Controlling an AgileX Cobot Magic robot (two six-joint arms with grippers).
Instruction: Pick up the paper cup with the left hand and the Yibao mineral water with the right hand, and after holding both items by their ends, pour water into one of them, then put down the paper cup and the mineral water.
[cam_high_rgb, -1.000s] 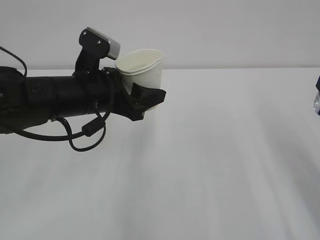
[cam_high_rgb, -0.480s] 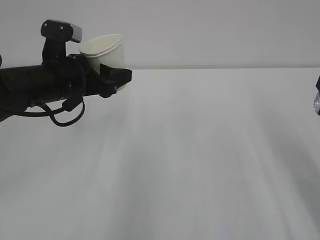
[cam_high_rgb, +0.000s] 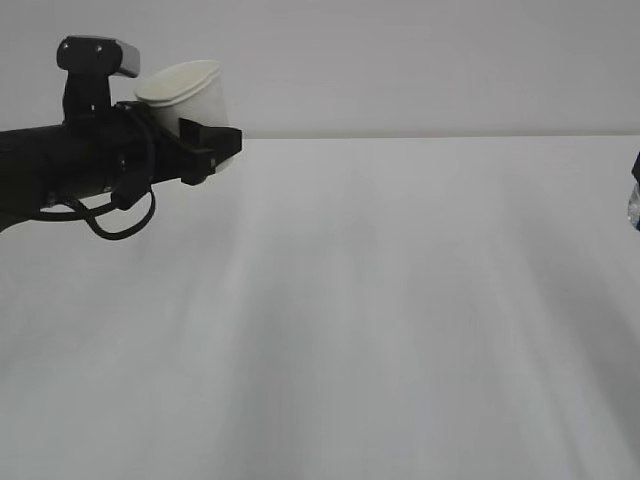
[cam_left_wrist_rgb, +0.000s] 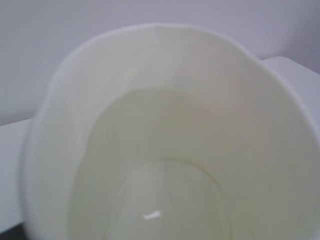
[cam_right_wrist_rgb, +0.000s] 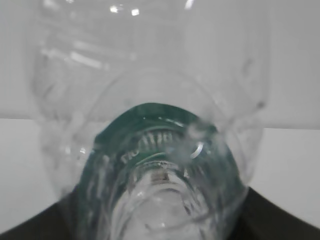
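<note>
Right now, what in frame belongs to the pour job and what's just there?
Job:
- paper cup, held off the table in the left gripper
- Yibao mineral water, filling the right wrist view, barely visible at the exterior view's right edge

Just there:
- white table
- plain wall

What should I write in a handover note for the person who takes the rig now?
Left end effector: shut on the paper cup, held upright in the air at the left, above the table. Liquid shows in the cup in the left wrist view.
Right end effector: barely in the exterior view, at its right edge; the right wrist view shows the Yibao mineral water close against the camera, so it appears held.
Done: both items picked up; pouring looks done, judging by the liquid.
Left: put down the cup and the bottle.
</note>
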